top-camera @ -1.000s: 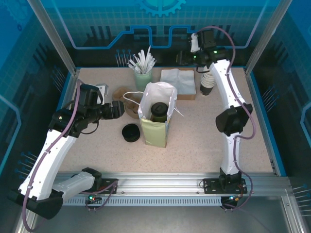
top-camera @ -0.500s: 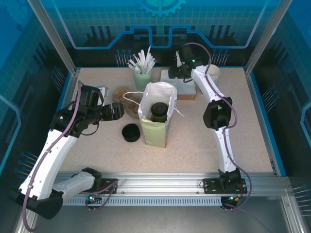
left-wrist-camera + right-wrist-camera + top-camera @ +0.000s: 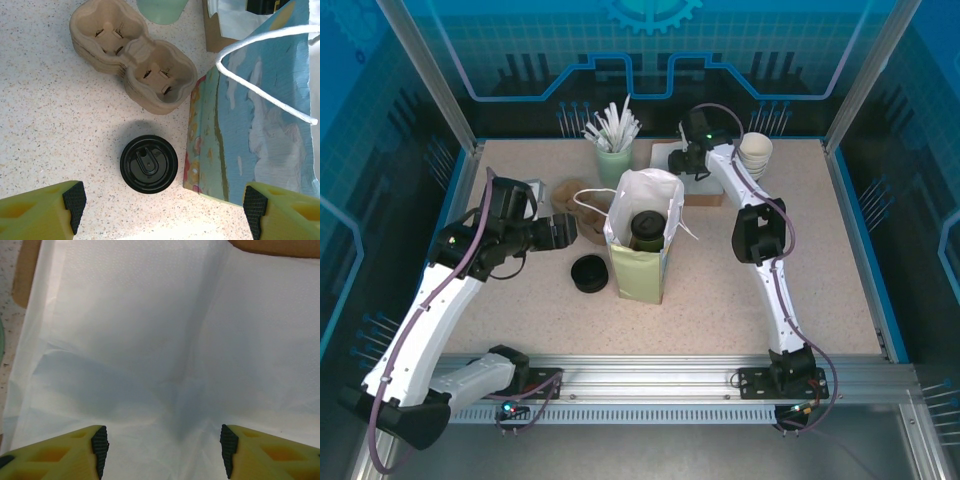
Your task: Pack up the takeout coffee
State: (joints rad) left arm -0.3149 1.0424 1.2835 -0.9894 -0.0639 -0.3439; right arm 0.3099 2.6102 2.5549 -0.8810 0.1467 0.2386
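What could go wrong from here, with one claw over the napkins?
1. The right claw hangs open over the thin napkin stack; closing could pinch several sheets or crumple them.
2. The left claw is open beside the paper bag, whose string handle loops outward; a sideways move might snag it and tip the bag with the takeout coffee inside.

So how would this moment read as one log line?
takeout coffee: inside bag | left gripper: open, near loose black lid | right gripper: open, over napkins

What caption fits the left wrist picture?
Open left gripper above a black lid, beside a paper bag and cup carrier.
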